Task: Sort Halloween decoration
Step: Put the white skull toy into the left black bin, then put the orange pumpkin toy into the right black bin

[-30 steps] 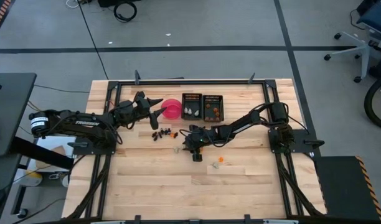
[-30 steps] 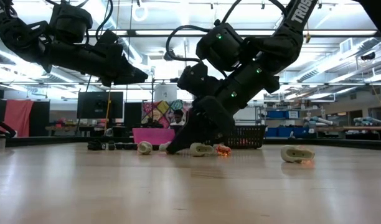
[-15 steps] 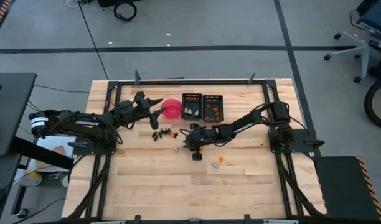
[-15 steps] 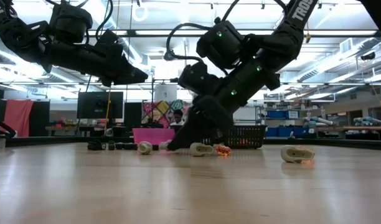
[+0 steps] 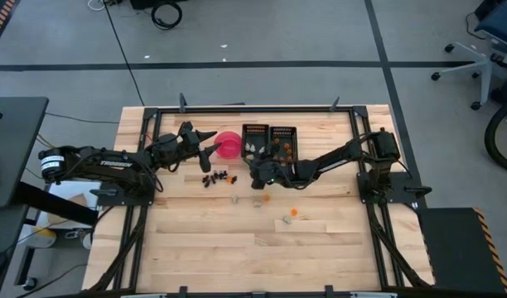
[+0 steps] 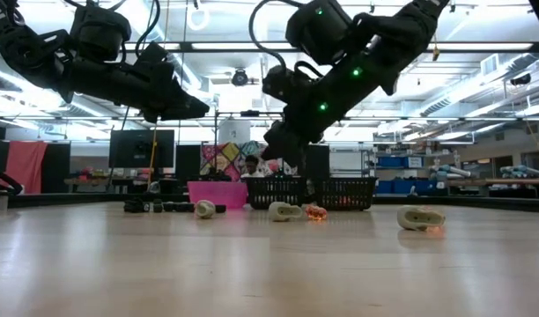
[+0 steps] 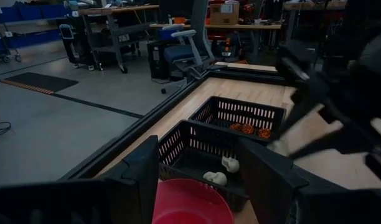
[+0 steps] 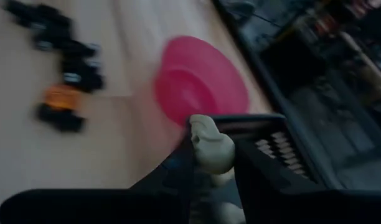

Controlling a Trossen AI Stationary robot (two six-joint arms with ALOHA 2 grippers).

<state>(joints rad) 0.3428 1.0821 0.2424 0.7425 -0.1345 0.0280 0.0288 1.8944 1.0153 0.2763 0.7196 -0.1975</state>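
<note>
Pale skull trinket [image 8: 210, 148] pinched in right gripper [image 8: 212, 163], held above the left black tray [image 5: 254, 141], beside the pink bowl [image 5: 228, 144]. Dark pieces [image 5: 218, 177] and scattered pale and orange ones [image 5: 293, 213] lie on the table [image 5: 195, 240]. Left gripper [image 5: 209, 142] spread wide, hovering at the bowl.

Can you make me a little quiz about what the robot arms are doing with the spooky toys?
1. True or false: the right gripper is shut on a pale piece.
2. Which tray holds orange pieces? A: the tray beside the pink bowl. B: the farther tray.
3. Fill in: the left gripper hangs beside the pink bowl with its jaws ____.

Key
1. True. The right wrist view shows it pinched between the fingers, over a tray's edge.
2. B. The tray beside the bowl holds pale pieces.
3. Open, holding nothing.
</note>
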